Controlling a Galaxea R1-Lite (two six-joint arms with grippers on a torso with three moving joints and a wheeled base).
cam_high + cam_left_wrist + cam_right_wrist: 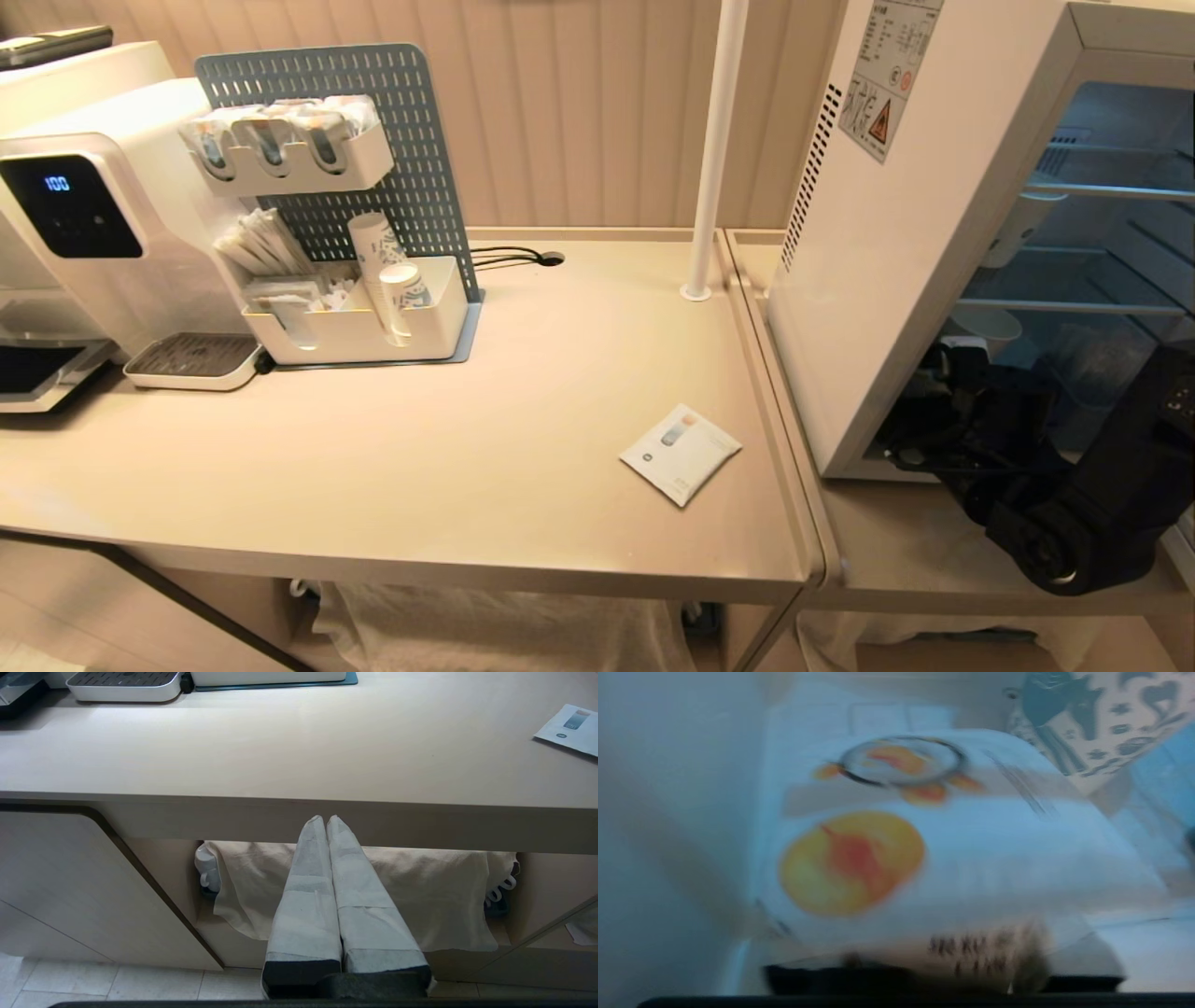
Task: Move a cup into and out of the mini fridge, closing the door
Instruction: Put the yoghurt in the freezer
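inside the mini fridge (934, 233): cup (924, 849)

Mini fridge (896, 280): big white box on right side of counter, side wall with warning sticker facing us. Front open, wire shelves and blue light inside. Door not seen.

Cup (924, 849): small, white, orange fruit picture, dark letters near one end. Fills right wrist view, blurry, very close. Sits inside fridge, low down (985, 325).
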